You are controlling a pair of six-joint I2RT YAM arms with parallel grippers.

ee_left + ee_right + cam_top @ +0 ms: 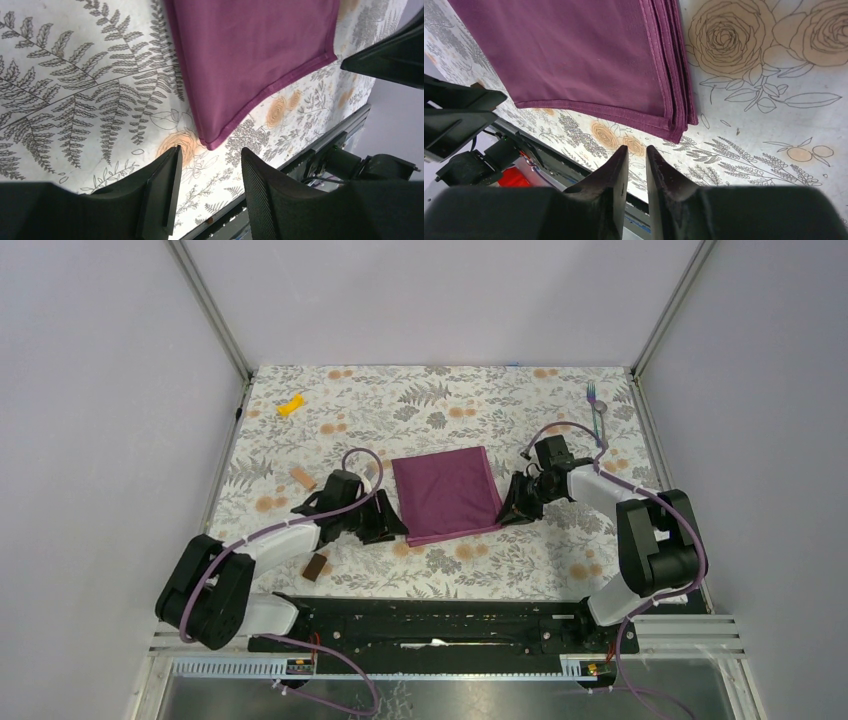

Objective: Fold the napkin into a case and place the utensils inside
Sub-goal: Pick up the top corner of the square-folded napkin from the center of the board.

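Observation:
The napkin (446, 493) is a plum-magenta cloth folded into a layered square, lying flat at mid table. My left gripper (395, 525) sits low at its near left corner. In the left wrist view that corner (212, 142) lies just ahead of the left gripper (210, 150), which is open and empty. My right gripper (510, 512) is at the near right corner. In the right wrist view the stacked napkin edges (674, 100) end just ahead of the right gripper (636, 148), whose jaws stand a narrow gap apart with nothing between them. The utensils (596, 412) lie at the far right, fork head showing.
A yellow piece (291, 405) lies far left. A tan piece (303, 478) is beside the left arm, and a brown block (316, 566) lies near its elbow. The black base rail (430, 615) runs along the near edge. Grey walls close three sides.

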